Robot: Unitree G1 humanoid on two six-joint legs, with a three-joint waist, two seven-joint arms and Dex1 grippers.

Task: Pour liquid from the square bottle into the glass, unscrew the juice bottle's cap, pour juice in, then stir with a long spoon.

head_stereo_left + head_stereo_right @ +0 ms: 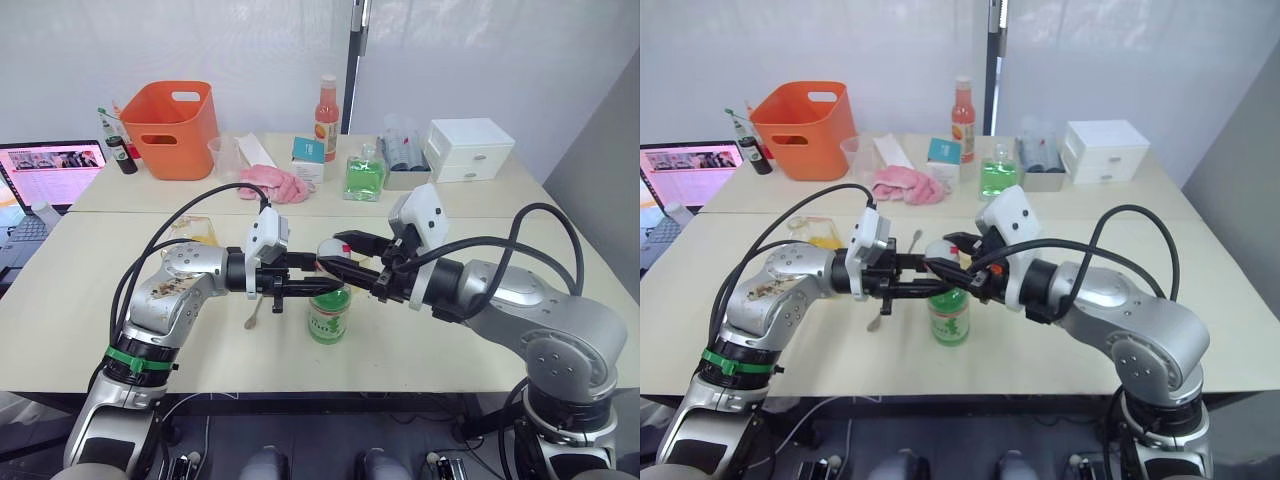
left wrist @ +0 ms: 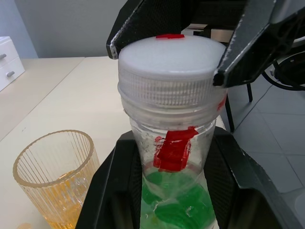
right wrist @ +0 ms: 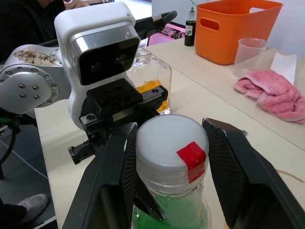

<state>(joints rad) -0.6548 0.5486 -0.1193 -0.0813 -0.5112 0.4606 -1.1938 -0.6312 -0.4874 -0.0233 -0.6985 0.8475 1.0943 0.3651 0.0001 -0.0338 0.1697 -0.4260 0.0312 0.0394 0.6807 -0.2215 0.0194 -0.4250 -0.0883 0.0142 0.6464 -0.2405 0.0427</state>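
Two arms meet over one landmark, the juice bottle, standing upright near the front middle of the table; everything below is placed from it. Behind it and well apart sits the orange basket, off to the robot's left. The square bottle, with orange-yellow liquid low in it, stands on the left of the juice bottle behind the left arm. The glass, ribbed and holding a little yellow liquid, stands just beside the juice bottle. The long spoon lies flat on the table just left of it.

The left gripper is clamped narrow on the juice bottle's neck, below the cap. The right gripper brackets the juice bottle's cap, a finger on either side; whether the pads press it or stand slightly off I cannot tell.

Unscrewing looks like the step in hand. To do it well, the right fingers should close squarely on the cap's ribbed skirt, the twist should run about the bottle's own axis, and the left grip should hold firm so the bottle neither turns nor tips toward the glass.
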